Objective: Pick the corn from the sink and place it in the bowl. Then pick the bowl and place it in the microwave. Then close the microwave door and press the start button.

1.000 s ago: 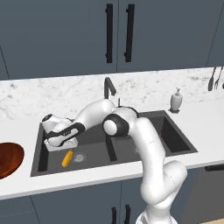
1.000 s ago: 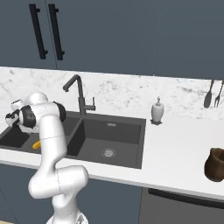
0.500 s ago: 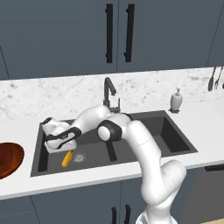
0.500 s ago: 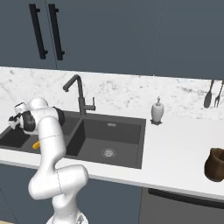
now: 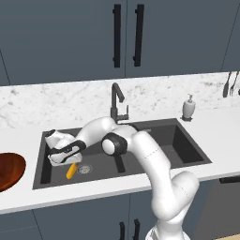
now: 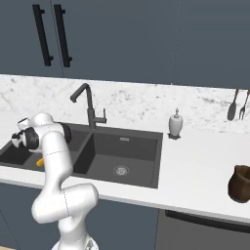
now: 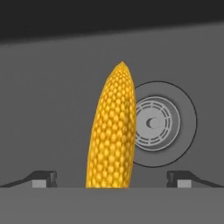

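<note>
Plain white worktop carries the dark grey sink [image 5: 183, 140], a double basin. At the worktop's left edge we note the reddish-brown bowl [image 5: 9, 169], well apart from the arm. We record the claw [image 5: 63, 161] low in the left basin, its jaws spread wide and grasping nothing; the fingertips [image 7: 43, 178] stand either side of the corn [image 7: 111, 131]. Corn lies on the basin floor, just beside the round steel drain [image 7: 157, 123].
</note>
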You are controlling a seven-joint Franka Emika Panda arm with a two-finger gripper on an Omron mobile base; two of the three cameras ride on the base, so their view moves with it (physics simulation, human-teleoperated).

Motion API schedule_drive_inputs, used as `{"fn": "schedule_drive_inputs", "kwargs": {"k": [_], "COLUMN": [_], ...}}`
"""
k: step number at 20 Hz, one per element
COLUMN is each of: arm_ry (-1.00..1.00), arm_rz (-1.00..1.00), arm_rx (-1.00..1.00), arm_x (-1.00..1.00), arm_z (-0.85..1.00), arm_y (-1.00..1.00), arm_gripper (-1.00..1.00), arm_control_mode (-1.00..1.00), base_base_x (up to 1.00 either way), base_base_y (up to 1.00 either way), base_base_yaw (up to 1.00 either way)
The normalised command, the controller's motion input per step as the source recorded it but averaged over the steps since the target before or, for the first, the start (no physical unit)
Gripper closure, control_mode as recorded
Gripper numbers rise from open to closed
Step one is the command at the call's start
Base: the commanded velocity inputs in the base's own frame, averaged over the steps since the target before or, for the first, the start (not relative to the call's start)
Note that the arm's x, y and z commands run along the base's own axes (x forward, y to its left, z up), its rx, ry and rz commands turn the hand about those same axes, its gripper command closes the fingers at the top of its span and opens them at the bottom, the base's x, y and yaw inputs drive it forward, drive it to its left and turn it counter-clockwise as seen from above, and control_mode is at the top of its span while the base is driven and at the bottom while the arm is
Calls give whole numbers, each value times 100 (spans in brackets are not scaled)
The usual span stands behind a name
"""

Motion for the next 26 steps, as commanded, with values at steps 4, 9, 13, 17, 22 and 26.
{"fn": "schedule_drive_inputs", "kwargs": {"k": [4,9,13,17,22,26], "arm_ry": [0,-1,0,0,0,-4], "arm_rz": [0,0,0,0,-1,0], "arm_rx": [0,0,0,0,0,3], "arm_x": [0,0,0,0,-7,-31], "arm_z": [-29,-33,-37,-13,-3,3], "arm_y": [0,0,0,0,-2,-6], "arm_gripper": [-100,-100,100,100,100,100], "arm_control_mode": [-100,-100,-100,-100,-100,-100], "base_base_x": [0,0,0,0,0,0], "base_base_y": [0,0,0,0,0,0], "base_base_yaw": [0,0,0,0,0,0]}}
